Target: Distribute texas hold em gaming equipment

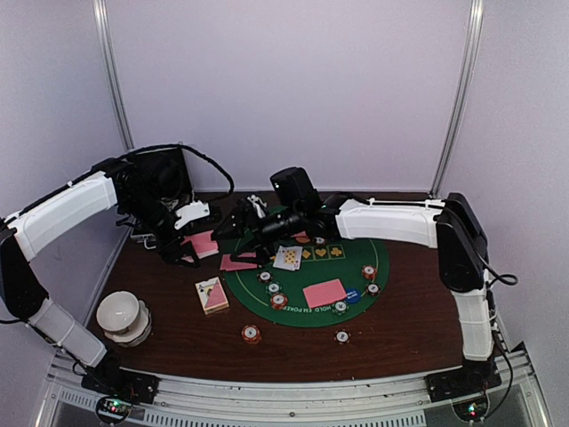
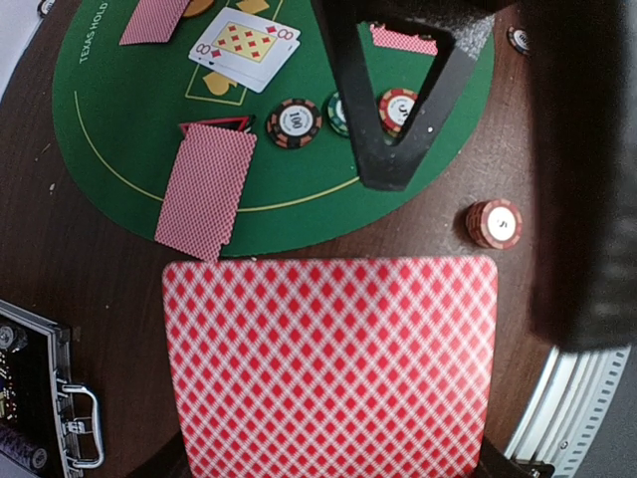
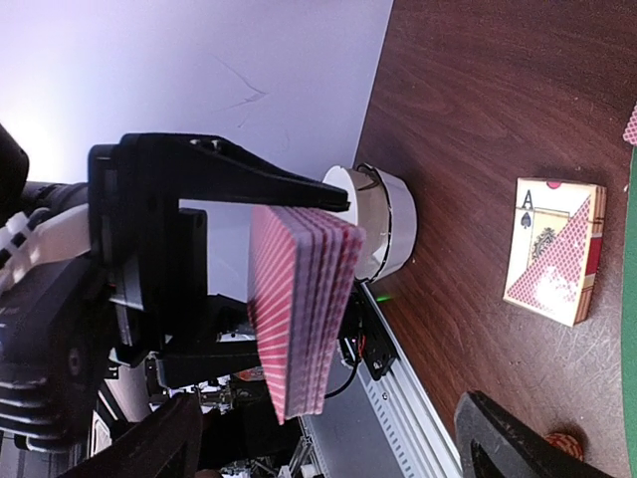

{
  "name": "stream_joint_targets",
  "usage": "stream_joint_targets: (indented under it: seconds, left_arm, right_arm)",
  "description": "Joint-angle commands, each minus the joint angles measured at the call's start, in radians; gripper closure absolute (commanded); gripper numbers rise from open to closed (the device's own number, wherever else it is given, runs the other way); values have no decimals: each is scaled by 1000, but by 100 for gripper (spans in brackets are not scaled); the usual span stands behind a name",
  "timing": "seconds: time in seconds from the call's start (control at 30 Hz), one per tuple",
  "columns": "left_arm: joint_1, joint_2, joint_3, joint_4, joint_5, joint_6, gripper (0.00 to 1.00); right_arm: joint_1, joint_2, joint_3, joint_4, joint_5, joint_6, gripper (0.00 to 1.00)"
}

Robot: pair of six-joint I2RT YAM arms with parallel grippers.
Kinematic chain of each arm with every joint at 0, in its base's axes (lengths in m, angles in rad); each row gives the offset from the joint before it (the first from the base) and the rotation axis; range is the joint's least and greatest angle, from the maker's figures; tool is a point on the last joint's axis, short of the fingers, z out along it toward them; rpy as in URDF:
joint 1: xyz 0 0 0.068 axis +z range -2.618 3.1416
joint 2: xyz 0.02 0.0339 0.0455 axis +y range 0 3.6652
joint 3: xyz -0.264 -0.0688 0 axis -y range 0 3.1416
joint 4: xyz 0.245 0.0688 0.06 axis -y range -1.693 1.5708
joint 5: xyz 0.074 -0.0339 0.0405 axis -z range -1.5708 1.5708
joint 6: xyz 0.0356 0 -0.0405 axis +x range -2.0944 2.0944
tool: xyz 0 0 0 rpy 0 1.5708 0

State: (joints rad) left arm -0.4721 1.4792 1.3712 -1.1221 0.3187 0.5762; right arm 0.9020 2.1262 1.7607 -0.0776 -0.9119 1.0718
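Between the fingers of the left gripper (image 2: 333, 466) sits a squared stack of pink-backed, diamond-patterned playing cards (image 2: 328, 363). It is pinched across its width. The jaws are drawn right in on it, and only the dark fingertips show, at the stack's two near corners.

Straight ahead of the right gripper (image 3: 333, 448), whose jaws stand wide with nothing in them, the same stack presents its edge. Its short side runs across the line of approach, up and down in the right wrist view. Its layered side faces the spread fingers, near but apart. The right arm looks the one placed to take a card. I judge the coming move turns on getting a finger onto each face of the outermost card without catching the left finger lying along the stack.

The right wrist view shows the stack's thickness and the left finger over it. Behind the stack is a round white bowl (image 3: 383, 224), and a printed card box (image 3: 554, 251) lies off to the right of the fingers.

The left wrist view shows the stack's broad back. Beyond the fingertips lies the round green felt mat (image 2: 109, 119). On it are a face-down pink card (image 2: 204, 189), a face-up diamonds card (image 2: 244, 45) and a dark striped chip (image 2: 299, 121). One red-and-white chip (image 2: 495, 222) lies on the bare wood.
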Motion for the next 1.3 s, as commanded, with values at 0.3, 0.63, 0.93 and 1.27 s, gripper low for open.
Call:
stream_joint_targets:
  seconds: [0.3,0.63,0.93,1.27]
  left_arm:
    - [7,2,35,16,35,-9,100]
    - [7,5,34,16,33,-6,100]
    - [6,-3,28,16,33,-5,100]
    - [7,-12,19,16,33,-1,100]
  right_arm:
    - [12,131,104,166,-31,129,8]
    - [23,204,162,254,-50,210,9]
    - [20,251,180,294,-62,263,17]
    - [-25,202,77,278,-71,228,30]
